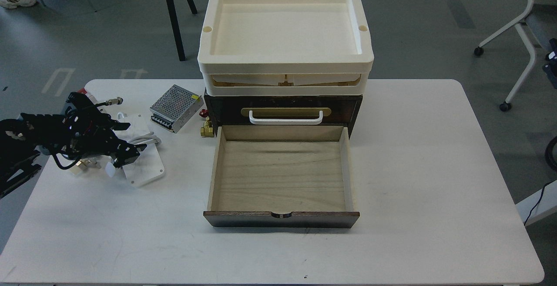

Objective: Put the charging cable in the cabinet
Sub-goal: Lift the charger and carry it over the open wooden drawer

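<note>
The charging cable lies on the white table at the left: a flat white charger block [145, 168], with its light-grey cable [145, 139] looped at the block's far edge and a white plug [110, 170] to its left. My left gripper [127, 140] is low over the block's left far corner, its two dark fingers apart on either side of the cable loop, holding nothing. The cabinet [283, 103] stands mid-table. Its lower pale wood drawer [280, 177] is pulled out and empty. The upper drawer with the white handle [285, 118] is shut. My right gripper is out of view.
A silver perforated power-supply box [176, 107] lies behind the charger. Small brass and red fittings [206, 127] sit by the cabinet's left side. More brass-and-white fittings [85, 163] lie under my left arm. A cream tray [285, 66] tops the cabinet.
</note>
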### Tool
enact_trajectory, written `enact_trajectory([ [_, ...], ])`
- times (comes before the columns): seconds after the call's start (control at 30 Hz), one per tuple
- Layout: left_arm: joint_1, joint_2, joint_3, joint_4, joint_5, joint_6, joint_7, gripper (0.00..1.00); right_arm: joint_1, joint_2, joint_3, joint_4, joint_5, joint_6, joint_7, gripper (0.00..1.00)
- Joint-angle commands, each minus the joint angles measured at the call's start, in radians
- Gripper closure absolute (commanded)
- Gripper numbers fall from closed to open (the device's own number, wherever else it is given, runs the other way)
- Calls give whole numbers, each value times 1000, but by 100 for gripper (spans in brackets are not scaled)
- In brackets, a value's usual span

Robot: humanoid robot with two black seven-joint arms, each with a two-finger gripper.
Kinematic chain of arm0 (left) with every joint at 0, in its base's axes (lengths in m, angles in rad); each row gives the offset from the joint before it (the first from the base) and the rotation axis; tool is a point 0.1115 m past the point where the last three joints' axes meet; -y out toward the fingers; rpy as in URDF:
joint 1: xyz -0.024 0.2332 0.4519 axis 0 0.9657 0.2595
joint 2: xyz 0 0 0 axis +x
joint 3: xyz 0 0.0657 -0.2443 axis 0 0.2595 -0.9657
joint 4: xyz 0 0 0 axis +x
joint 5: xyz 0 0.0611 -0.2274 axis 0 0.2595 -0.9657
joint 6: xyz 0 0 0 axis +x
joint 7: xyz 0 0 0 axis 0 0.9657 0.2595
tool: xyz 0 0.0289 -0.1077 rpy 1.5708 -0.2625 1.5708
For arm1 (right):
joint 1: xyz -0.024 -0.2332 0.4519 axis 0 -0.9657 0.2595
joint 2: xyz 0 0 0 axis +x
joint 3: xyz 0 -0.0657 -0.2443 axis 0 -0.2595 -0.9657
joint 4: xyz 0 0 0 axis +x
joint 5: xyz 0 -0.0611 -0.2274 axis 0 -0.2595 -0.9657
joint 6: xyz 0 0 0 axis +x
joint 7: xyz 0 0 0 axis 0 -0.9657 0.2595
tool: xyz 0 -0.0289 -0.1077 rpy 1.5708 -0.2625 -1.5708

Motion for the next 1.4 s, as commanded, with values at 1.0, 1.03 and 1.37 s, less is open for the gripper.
enact_trajectory([
  [1.0, -102, 504, -245, -869, -367, -414, 0, 100, -27, 1, 17, -2, 0, 0, 0, 0],
  [1.03, -100, 518, -259, -929, -403, -437, 0, 100, -27, 1, 17, -2, 0, 0, 0, 0],
  [1.37, -33, 178, -265, -899, -714, -482, 0, 100, -29, -1, 16, -5, 0, 0, 0, 0],
])
